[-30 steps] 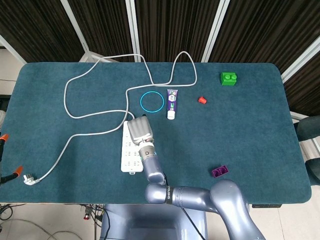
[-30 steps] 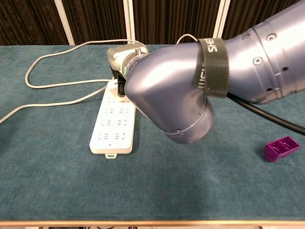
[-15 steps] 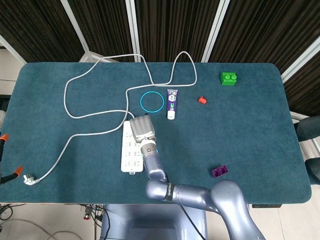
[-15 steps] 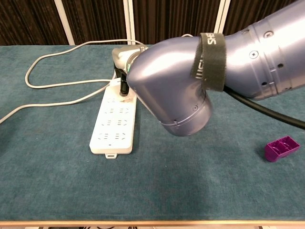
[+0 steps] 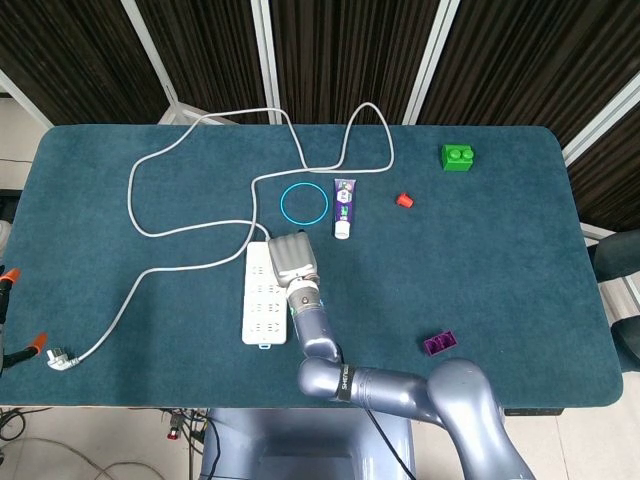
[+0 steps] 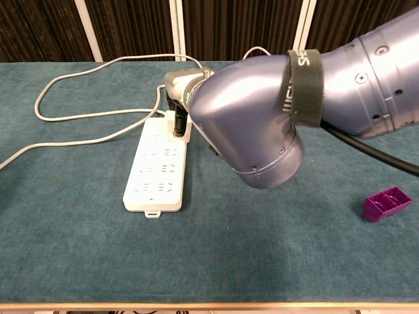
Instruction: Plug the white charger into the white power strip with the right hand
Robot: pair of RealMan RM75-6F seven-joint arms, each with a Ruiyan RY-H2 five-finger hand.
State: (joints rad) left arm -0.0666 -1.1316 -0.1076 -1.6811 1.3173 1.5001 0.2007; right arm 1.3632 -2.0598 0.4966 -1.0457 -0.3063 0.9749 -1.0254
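The white power strip (image 5: 258,305) (image 6: 156,173) lies lengthwise left of the table's centre. My right hand (image 5: 292,257) (image 6: 182,84) hangs over its far right end, fingers pointing down. In the chest view the dark fingertips (image 6: 177,125) grip a small white block, the white charger (image 6: 171,120), which stands at the strip's far right corner. Whether its pins are in a socket I cannot tell. From above, the hand hides the charger. My bulky right forearm (image 6: 262,111) fills the middle of the chest view. My left hand shows only at the left edge of the head view.
A long white cable (image 5: 140,180) loops over the far left of the table, and a cord ends in a plug (image 5: 60,359) at the front left. Behind the strip lie a blue ring (image 5: 304,203) and a tube (image 5: 344,207). Farther right: red cap (image 5: 404,200), green brick (image 5: 458,157), purple brick (image 5: 439,343).
My right hand has slid a little to the right across the strip's far end, from above its middle to its right edge. The strip has stayed put.
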